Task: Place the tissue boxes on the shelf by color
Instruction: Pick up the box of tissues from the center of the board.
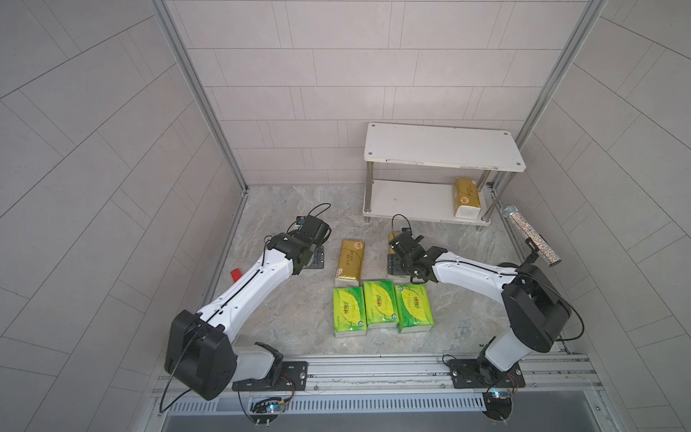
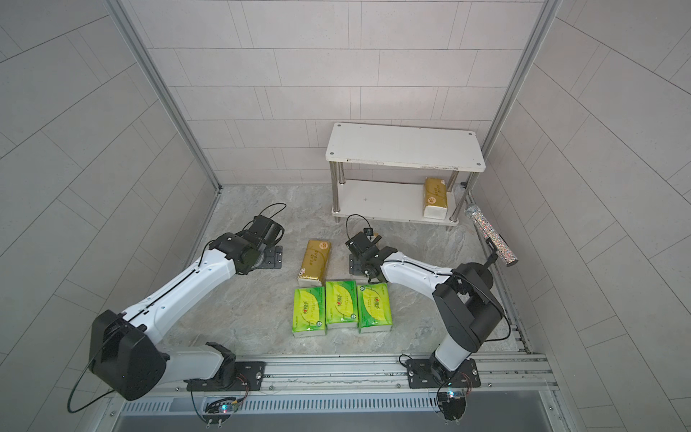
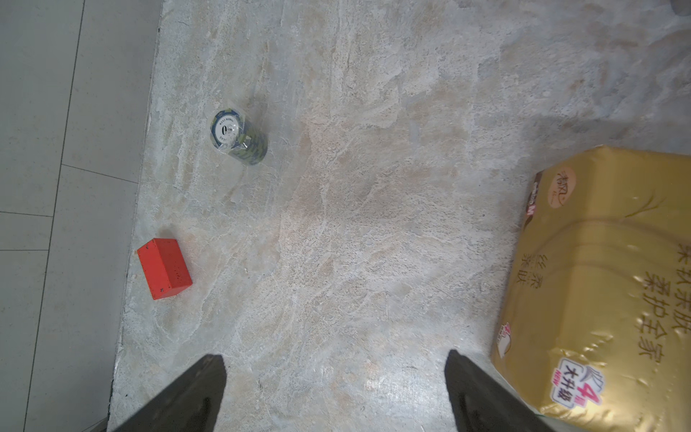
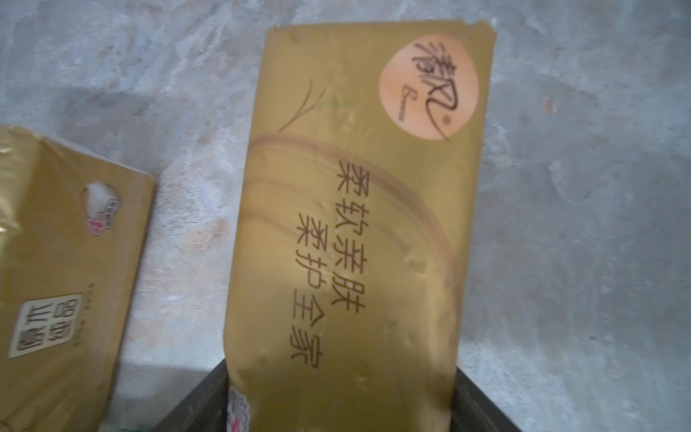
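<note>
Gold tissue box (image 4: 355,224), lengthwise toward shelf (image 1: 441,149), right tool (image 4: 340,400) astride, grip unclear

Both top views evenly lit, soft shadows, wall (image 1: 93,149) seams bowed at edges. Right wrist view blurred, dimmer. Left wrist view sharp; glare on gold pack (image 3: 598,284).

You can read 柔软亲肤 柔护全家 down the gold pack (image 4: 355,243) that fills the right wrist view, under a round peach 清风 logo. In the left wrist view, a second gold pack (image 3: 598,280) shows 柔护全家 and a badge with 4, 大升级 and NEW. The chip roll (image 3: 237,136) has what looks like a 0 on its end.
</note>
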`<state>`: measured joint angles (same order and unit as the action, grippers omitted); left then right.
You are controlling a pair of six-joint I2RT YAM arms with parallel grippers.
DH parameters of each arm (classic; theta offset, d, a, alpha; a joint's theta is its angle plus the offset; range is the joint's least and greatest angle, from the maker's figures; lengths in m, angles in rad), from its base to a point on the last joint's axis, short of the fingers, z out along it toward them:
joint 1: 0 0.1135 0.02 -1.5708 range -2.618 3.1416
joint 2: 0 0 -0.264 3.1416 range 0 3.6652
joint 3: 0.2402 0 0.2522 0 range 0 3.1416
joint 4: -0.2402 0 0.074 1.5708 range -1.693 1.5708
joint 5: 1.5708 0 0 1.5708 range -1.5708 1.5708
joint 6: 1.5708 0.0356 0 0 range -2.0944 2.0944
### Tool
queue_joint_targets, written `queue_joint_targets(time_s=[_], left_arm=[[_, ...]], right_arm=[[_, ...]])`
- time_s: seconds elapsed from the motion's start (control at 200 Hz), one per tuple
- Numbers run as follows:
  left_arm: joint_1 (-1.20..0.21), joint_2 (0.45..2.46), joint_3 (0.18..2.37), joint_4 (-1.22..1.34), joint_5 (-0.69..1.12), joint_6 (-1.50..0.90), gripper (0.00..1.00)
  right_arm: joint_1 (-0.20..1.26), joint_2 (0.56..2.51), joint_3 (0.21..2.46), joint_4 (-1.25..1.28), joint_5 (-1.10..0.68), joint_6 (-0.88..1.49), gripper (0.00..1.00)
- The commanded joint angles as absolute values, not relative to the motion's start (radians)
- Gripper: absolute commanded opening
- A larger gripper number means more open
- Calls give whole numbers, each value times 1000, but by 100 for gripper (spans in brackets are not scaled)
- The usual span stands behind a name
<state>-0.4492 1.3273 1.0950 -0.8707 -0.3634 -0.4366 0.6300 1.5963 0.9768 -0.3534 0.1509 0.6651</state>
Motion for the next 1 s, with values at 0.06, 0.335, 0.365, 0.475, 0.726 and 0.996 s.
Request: queue_joint_targets(time_s=[0.06,0.335,0.365,0.475,0.726,0.996], left_arm=[[-442,1313,1128,-891,-373,-440,100],[-442,1289,1103,-875,-369,-442,100],[-442,1291,1103,-871,-365,-440,100],[-442,1305,1116,-878,-363,-432,100],[-442,1326,1135,-878,-342,-423,100],[-443,1323,1155,-894,-348,-422,100]], right_arm=[[581,1559,943,-397,114,523,83],[564,1517,895,-331,102,511,98],[565,1507,880,-307,101,509,99],[567,1481,826,-226,101,506,100],[580,1497,773,-135,149,468,100],[580,1529,747,-56,169,442,100]])
